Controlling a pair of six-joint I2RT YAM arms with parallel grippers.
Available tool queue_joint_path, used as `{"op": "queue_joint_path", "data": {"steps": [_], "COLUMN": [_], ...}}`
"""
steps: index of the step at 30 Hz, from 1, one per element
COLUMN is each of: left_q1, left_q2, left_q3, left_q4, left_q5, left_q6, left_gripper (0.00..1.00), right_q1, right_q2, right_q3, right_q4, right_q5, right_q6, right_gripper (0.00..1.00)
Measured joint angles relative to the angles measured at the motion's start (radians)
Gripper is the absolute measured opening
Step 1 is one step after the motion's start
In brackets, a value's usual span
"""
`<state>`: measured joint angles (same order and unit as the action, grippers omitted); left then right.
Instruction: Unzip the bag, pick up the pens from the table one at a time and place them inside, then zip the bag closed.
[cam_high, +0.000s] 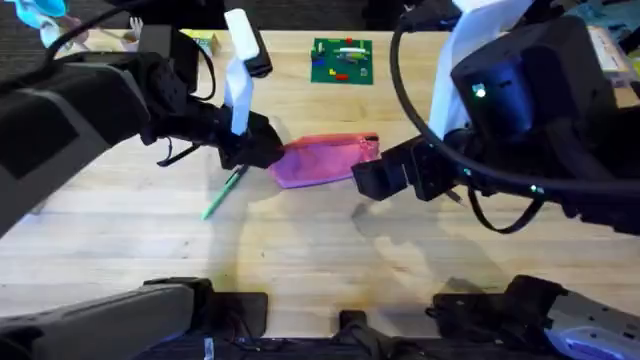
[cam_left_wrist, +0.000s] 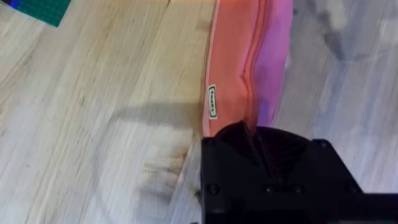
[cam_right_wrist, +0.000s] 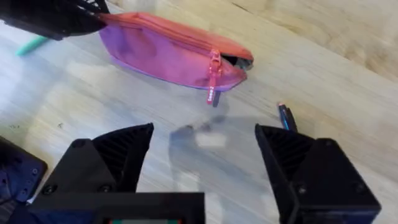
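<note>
Bag (cam_high: 322, 160) lying mid-surface (cam_high: 300, 260), one end pinched by the left gripper (cam_high: 262, 150); right gripper (cam_right_wrist: 205, 146) hovers near the red pull (cam_right_wrist: 212, 84), fingers spread. Risk: fabric slipping free, or the pull being missed; green pen (cam_high: 222, 194) lies close.

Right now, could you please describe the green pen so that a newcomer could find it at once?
Start at the pink bag in the middle of the wood table. The left gripper grips one end of it, and just beyond lies the green pen, slim and slanted, the one bright green stick on bare wood.
</note>
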<state>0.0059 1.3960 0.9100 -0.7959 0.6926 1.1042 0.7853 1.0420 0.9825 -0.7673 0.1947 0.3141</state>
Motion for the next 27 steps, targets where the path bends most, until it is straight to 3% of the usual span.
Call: {"op": "queue_joint_path", "data": {"steps": [16, 27], "left_q1": [0.000, 0.000], "left_q2": [0.000, 0.000], "left_q3": [0.000, 0.000], "left_q4": [0.001, 0.001], "left_q5": [0.000, 0.000], "left_q6": [0.000, 0.000], "left_gripper": [0.042, 0.042], "right_q1": [0.000, 0.000], "right_q2": [0.057, 0.160], "right_q3": [0.000, 0.000], "right_q4": [0.034, 0.073], "right_q5": [0.000, 0.000], "right_q6": [0.005, 0.005], "right_gripper": [0.998, 0.998]}}
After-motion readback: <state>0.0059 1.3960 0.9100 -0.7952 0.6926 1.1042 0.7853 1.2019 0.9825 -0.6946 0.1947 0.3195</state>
